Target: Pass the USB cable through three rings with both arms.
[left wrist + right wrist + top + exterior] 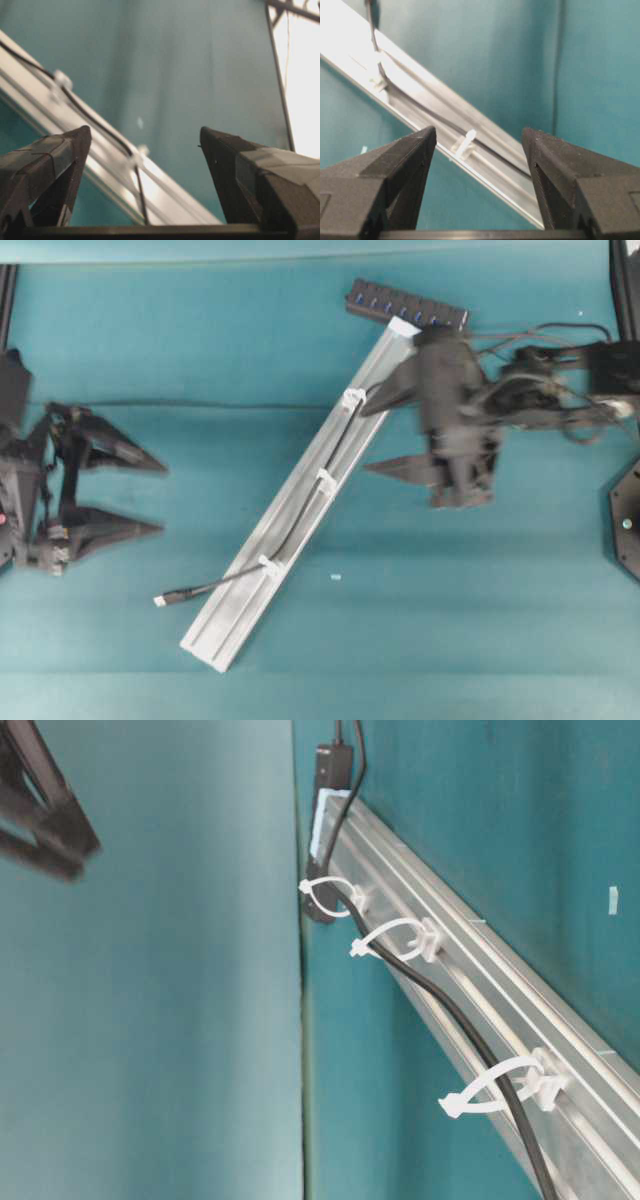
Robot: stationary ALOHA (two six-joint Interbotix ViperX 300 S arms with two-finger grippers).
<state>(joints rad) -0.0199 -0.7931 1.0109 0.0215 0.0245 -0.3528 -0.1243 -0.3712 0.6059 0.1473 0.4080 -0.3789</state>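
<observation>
Three rings (326, 479) sat spaced along the silver rail (300, 510), and every one of them already had the USB cable (300, 515) running through it, so the threading itself looked finished. Going from the left of the overhead view, the left gripper (163, 497) hovered well apart from the rail over the teal table (150, 340), its two pointed fingers spread wide and grasping nothing; its own wrist camera looked between those empty fingers toward the rail and the cord beyond. Next came the silver-tipped USB plug (161, 600), lying on the table just beyond the lowest ring (268, 564), with a short length of cord pulled clear of the rail's edge. From there the cable climbed the rail's groove through the middle ring and the upper ring (353, 397), then on toward the black hub (406, 304) at the rail's far end. The table-level view confirmed it: each white loop closed around the black cord. Farthest right, the right gripper (364, 440) hung beside the upper stretch of the rail, its fingers likewise parted and empty, one tip near the upper ring though whether it touched could not be told. By my reading, all that remained was for both arms to draw back; neither held the cable, and no ring was left unthreaded.
</observation>
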